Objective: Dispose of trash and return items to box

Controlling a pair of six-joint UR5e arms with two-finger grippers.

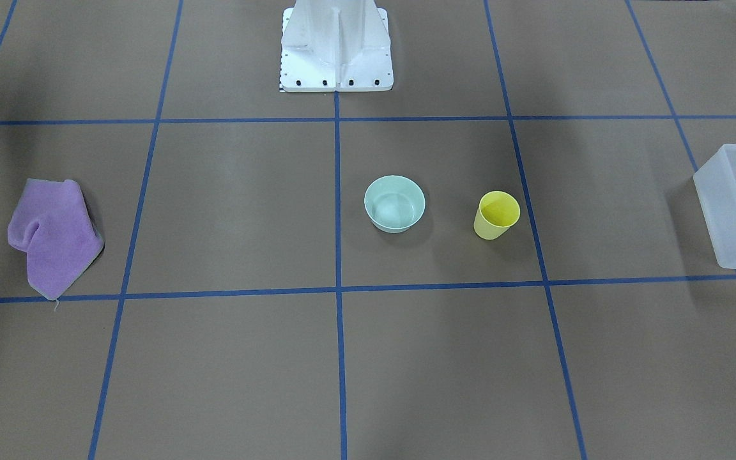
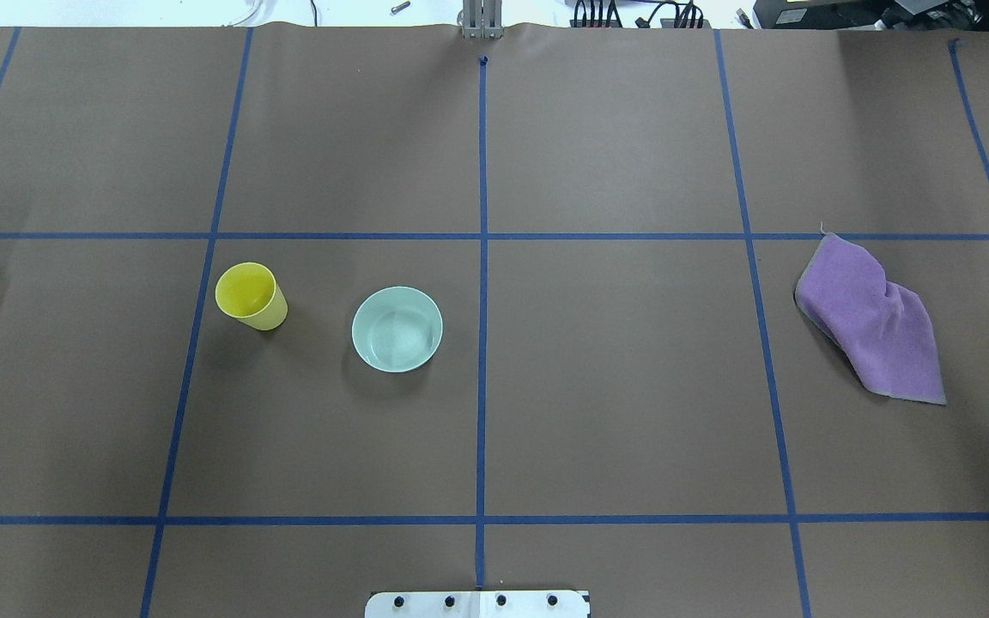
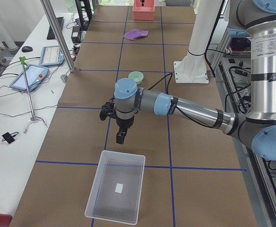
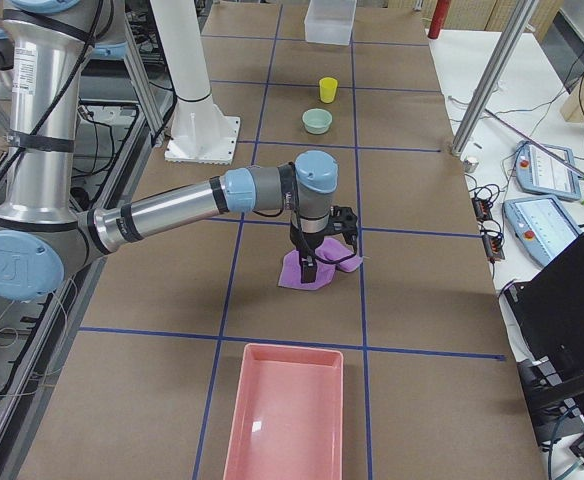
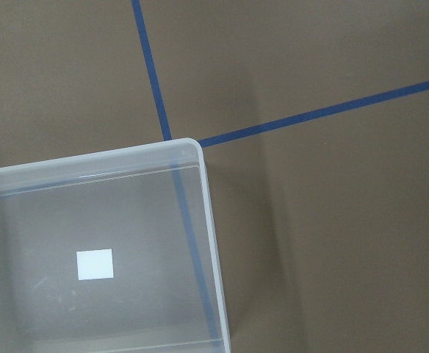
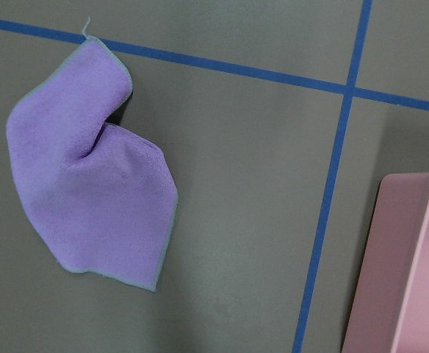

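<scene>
Standing upright on the table, mouth up: one yellow cup, with tapered sides. Just beside it but apart, toward the robot's right: one mint-green bowl, shallow, rim up. Both sit in the same square of the blue tape lines, on the robot's left of the centre line.

Box: translucent white tub with rounded corners and an open top, at the table's end on the robot's left, well apart from cup and bowl. A small white label shows at its floor.

Purple cloth: rumpled, one fold through the middle, lying on the table on the robot's right, well apart from the bowl.

Pink tray: rectangular, at the table's end on the robot's right, near the cloth and not touching it.

Left tool: pointing down, above the table just beyond the box's inner end. It shows from the side only, so fingers apart or together cannot be told.

Right tool: pointing down over the cloth, partly covering it in the side view. It is not touching the cloth, and its fingers are apart.

Robot base: white pedestal, bolted on the centre line.
</scene>
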